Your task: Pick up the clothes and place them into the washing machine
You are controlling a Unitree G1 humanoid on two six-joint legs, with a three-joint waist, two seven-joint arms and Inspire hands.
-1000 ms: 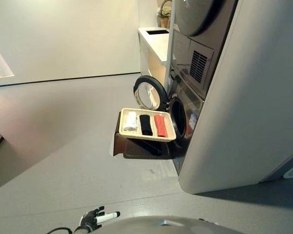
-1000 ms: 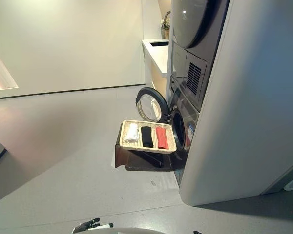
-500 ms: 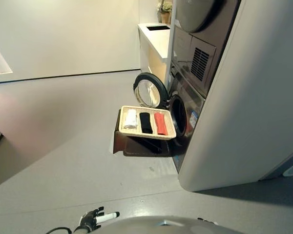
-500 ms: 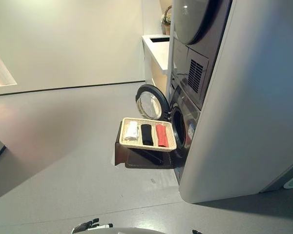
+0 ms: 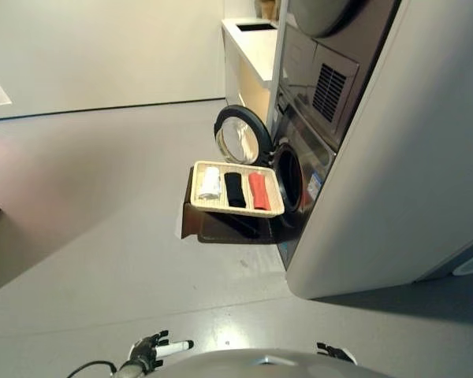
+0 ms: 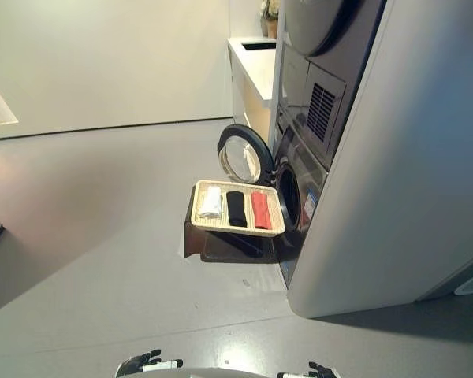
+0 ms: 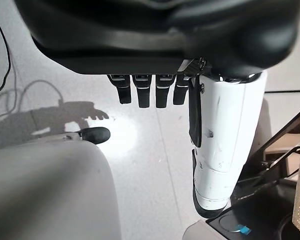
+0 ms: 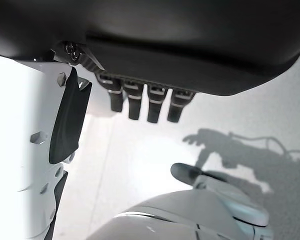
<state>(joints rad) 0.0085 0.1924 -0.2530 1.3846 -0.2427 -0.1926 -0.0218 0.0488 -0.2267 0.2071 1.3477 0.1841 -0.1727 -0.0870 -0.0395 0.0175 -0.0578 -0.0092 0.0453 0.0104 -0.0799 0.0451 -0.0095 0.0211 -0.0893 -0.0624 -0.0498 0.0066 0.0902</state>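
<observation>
- Woven and pale, a shallow basket (image 5: 199, 206) is seen on a dark stand (image 5: 221, 228) well ahead of both sets of fingers; it is judged to be raised there so the clothes sit level with the drum opening.
- The left hand (image 5: 148, 351) is carried low at the robot's side, far short of the basket; its fingers (image 7: 146, 93) are seen extended and relaxed in its wrist view, with nothing held, the white-covered thumb (image 7: 225, 145) standing beside them.
- Inside the basket three folded pieces are laid side by side: a white cloth (image 5: 210, 182), a black cloth (image 5: 234, 189) and a red cloth (image 5: 258, 190), the red one nearest the machine. None is touched by either hand.
- Just beyond the basket the washing machine (image 5: 299, 169) is found with its round door (image 5: 238, 142) swung open toward the wall side, so that the drum (image 5: 289, 179) is exposed and ready for loading.
- The right hand (image 6: 317, 371) is barely seen at the lower edge; in its wrist view the fingers (image 8: 140, 102) hang straight and empty.
- The task is judged not yet begun: an approach to the basket is called for before any cloth can be grasped.
</observation>
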